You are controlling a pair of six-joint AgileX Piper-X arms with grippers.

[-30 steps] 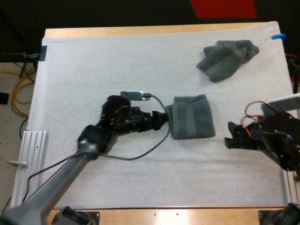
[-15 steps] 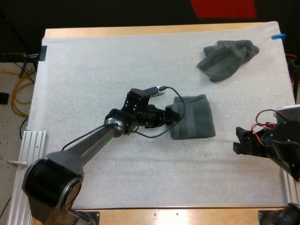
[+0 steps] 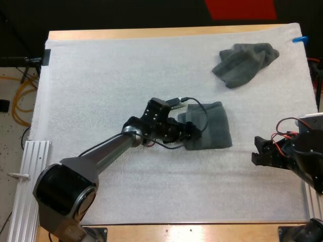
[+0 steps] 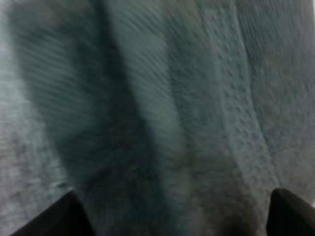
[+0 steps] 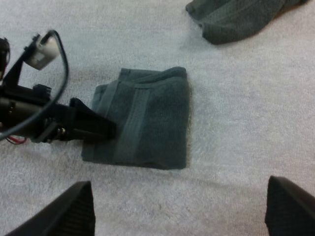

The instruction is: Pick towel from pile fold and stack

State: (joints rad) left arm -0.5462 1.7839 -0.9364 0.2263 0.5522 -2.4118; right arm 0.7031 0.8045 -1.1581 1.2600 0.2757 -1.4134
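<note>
A folded dark grey-green towel (image 3: 209,126) lies at the middle of the white mat (image 3: 101,75). My left gripper (image 3: 194,133) rests low over the towel's left edge, and its fingers stand wide apart with towel fabric (image 4: 162,123) under them. The right wrist view shows that gripper's black fingers (image 5: 91,125) lying on the left edge of the folded towel (image 5: 152,118). A crumpled towel (image 3: 245,63) sits at the far right of the mat, also seen as the crumpled towel (image 5: 241,17). My right gripper (image 3: 258,151) hovers open near the right edge, nothing between its fingers.
Bare mat surrounds the folded towel on the near and left sides. A metal rail (image 3: 30,171) runs along the table's left edge. The wooden table edge (image 3: 202,232) borders the near side.
My left gripper has slid right, from beside the folded towel onto its left edge. The right gripper drew back toward the right edge, then stayed still.
</note>
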